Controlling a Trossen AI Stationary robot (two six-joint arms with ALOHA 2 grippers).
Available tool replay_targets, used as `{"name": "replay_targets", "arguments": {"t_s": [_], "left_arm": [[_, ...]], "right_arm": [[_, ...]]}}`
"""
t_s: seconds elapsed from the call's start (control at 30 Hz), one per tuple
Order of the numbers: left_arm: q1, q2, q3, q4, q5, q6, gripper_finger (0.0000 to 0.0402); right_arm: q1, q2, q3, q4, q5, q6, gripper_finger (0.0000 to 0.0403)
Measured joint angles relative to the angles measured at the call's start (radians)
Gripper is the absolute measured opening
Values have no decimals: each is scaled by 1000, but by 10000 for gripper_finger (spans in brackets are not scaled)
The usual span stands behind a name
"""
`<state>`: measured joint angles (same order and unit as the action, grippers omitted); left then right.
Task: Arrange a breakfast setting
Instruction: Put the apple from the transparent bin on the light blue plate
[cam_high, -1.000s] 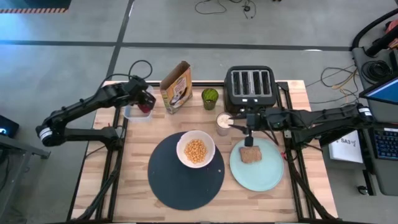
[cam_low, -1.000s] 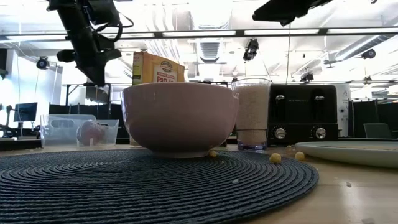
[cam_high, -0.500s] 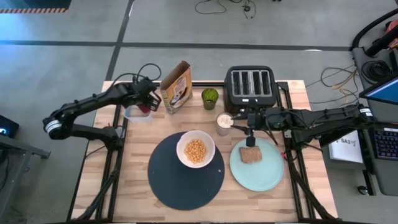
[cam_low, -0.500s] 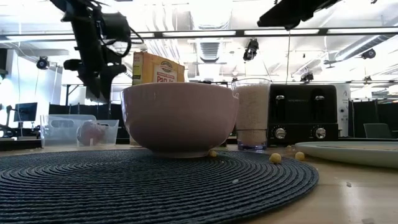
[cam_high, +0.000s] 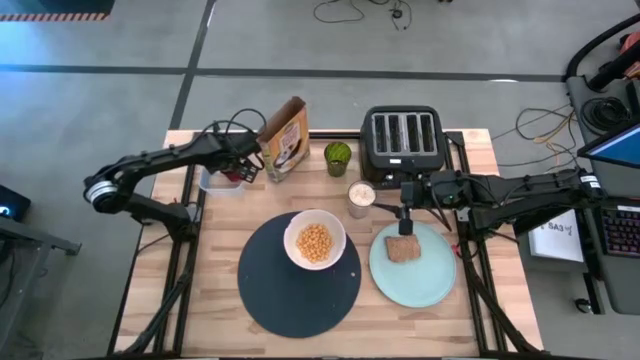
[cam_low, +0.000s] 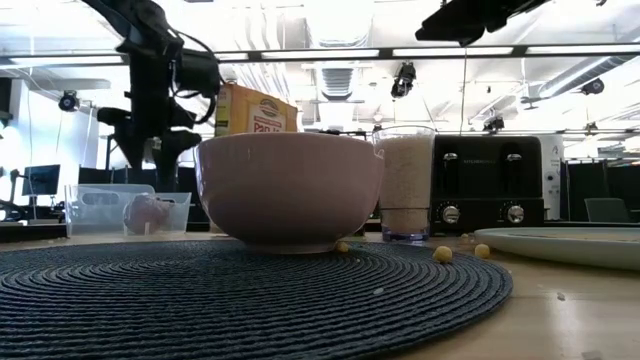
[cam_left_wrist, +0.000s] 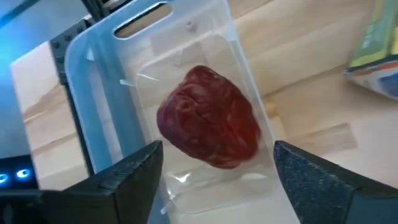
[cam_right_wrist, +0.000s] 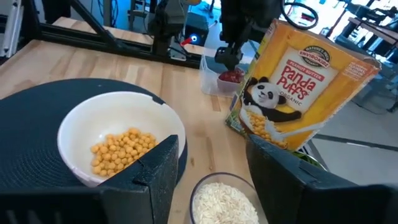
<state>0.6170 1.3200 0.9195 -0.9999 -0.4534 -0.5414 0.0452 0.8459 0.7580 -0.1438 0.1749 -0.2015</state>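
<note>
1. My left gripper is hovering released over the clear tub; the red food piece is lying inside, directly betw. my fingers.
2. My right gripper, also released, is waiting above the toast on the plate.

floor: grey concrete, cables at 12 o'clock | table: pale wood | ceiling: bright strip lights | laptop: 3 o'clock
</note>
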Motion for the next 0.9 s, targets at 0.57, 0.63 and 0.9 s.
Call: {"name": "replay_targets", "arguments": {"t_s": [0.57,0.63,0.9], "left_arm": [[32,-114,0,-55,0,280,329],[44,-148,-1,-42,4,341,326],[122,-281,-41,97,328,589,309]], "right_arm": [[0,-1,-6,0,1,26,183],[0,0,-6,0,1,30,183],[0,0,-7,0,1,19,183]]}}
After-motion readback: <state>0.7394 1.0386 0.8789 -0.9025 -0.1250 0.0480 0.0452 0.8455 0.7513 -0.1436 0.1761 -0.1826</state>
